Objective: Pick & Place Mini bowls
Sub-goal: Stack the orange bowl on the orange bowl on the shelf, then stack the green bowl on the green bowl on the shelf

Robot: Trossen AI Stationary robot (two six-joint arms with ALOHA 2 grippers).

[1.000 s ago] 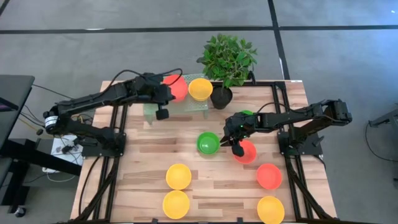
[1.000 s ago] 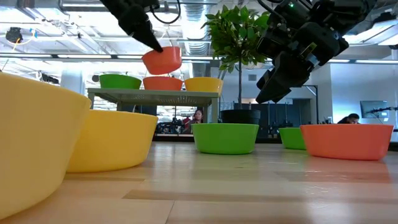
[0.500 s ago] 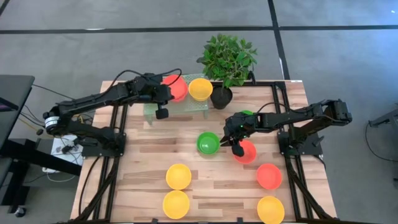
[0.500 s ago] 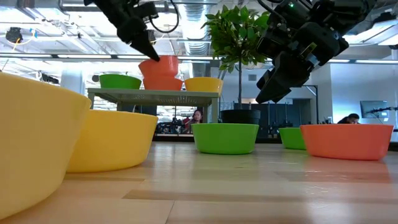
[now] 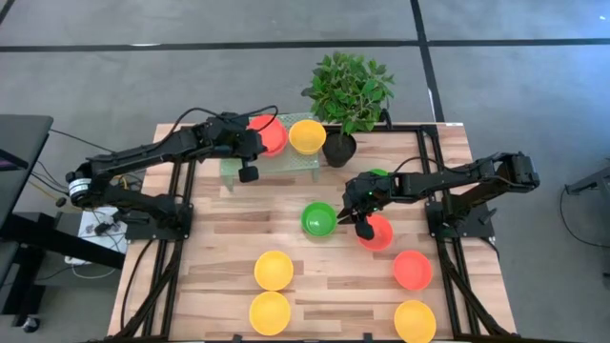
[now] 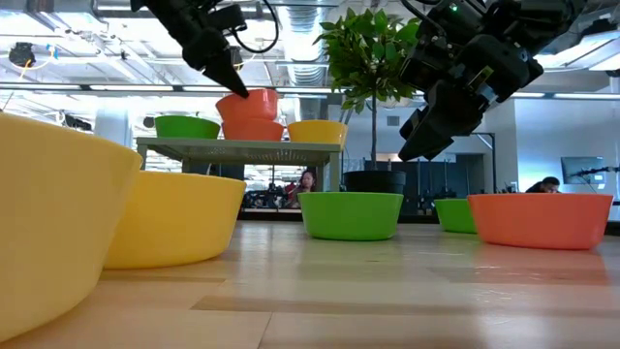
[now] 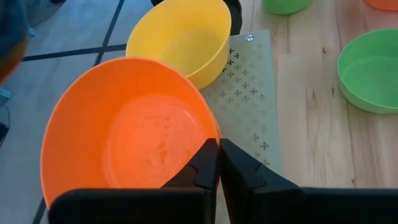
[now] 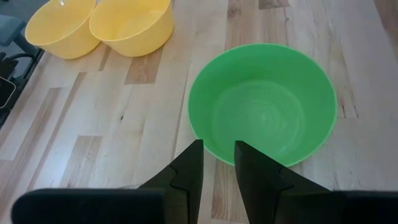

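My left gripper [image 5: 257, 141] is over the raised perforated stand [image 7: 249, 93] at the far side, shut on a red-orange mini bowl [image 7: 134, 134]. In the low view that bowl [image 6: 250, 102] sits stacked in another red-orange bowl [image 6: 254, 131], between a green bowl [image 6: 187, 126] and a yellow bowl [image 6: 317, 132]. My right gripper [image 8: 217, 152] hovers, open by a narrow gap, above the near rim of a green mini bowl [image 8: 264, 106] at mid-table, touching nothing. Beside it stands a red-orange bowl [image 5: 378, 233]. My left gripper pinches the red-orange bowl's rim [image 7: 214, 132], one finger [image 7: 200, 169] inside the bowl and one outside. The fingers come slanting down from the table's left. The bowl sits tilted, resting in the red-orange bowl beneath it on the stand.
A black plant pot [image 5: 338, 149] with a leafy plant stands right of the stand. Two yellow bowls [image 5: 274, 270] [image 5: 270, 312] sit near the front edge, with a red-orange bowl [image 5: 412, 270] and a yellow one [image 5: 415, 321] at front right. Another green bowl [image 5: 378, 174] lies behind the right arm.
My left gripper has moved down and carried the red-orange bowl, held tilted in the air before, onto the red-orange bowl on the stand, where it still sits tilted; it has stayed still for the last half second.
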